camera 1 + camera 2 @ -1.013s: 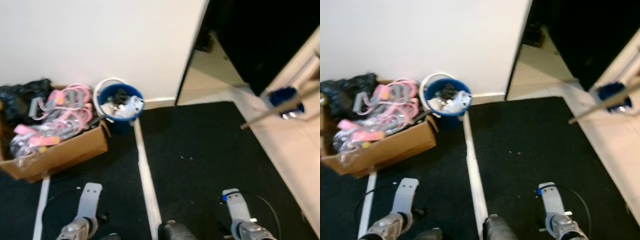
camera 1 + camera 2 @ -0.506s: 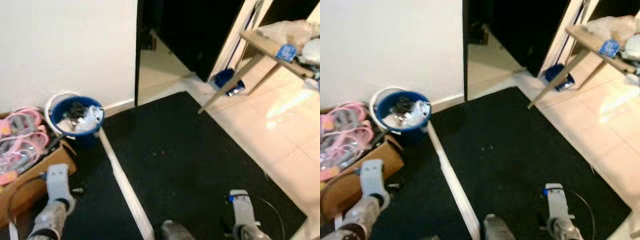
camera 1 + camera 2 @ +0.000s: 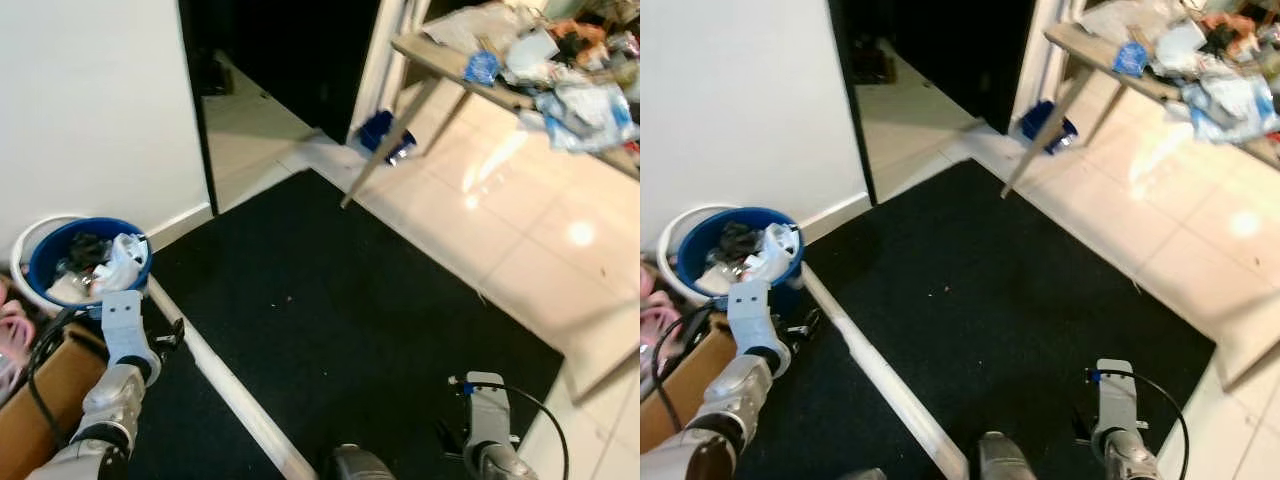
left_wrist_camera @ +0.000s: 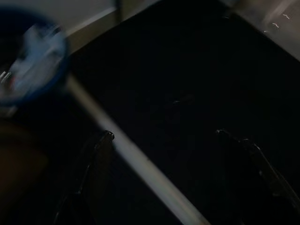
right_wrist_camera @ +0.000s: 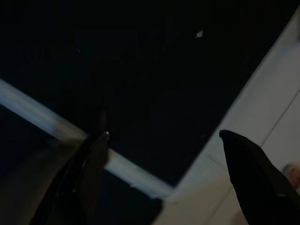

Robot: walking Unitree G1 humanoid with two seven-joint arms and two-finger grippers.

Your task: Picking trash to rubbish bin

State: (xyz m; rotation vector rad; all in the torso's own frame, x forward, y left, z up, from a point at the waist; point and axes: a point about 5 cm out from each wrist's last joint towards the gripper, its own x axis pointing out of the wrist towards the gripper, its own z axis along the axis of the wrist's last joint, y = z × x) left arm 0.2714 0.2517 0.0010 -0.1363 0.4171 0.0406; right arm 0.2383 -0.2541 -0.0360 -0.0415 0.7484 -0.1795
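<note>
A blue rubbish bin (image 3: 88, 262) holding white and dark trash stands by the white wall at the far left, inside a white ring. My left arm (image 3: 123, 335) hangs just in front of it. In the left wrist view the bin (image 4: 29, 63) appears blurred beyond my left gripper (image 4: 164, 134), which is open and holds nothing. My right arm (image 3: 487, 420) hangs low over the black mat (image 3: 330, 300); my right gripper (image 5: 164, 134) is open and empty above the mat's edge. A small white scrap (image 5: 199, 33) lies on the mat.
A cardboard box (image 3: 45, 395) sits at the lower left beside a white floor strip (image 3: 225, 385). A dark doorway (image 3: 290, 60) opens ahead. A wooden table (image 3: 450, 70) piled with clutter stands on shiny tiles at the right, a blue object (image 3: 385, 135) beneath it.
The whole view has swung to the right: bin and box slid to the left edge, and the cluttered table and tiled floor came into view. Both arms still hang low.
</note>
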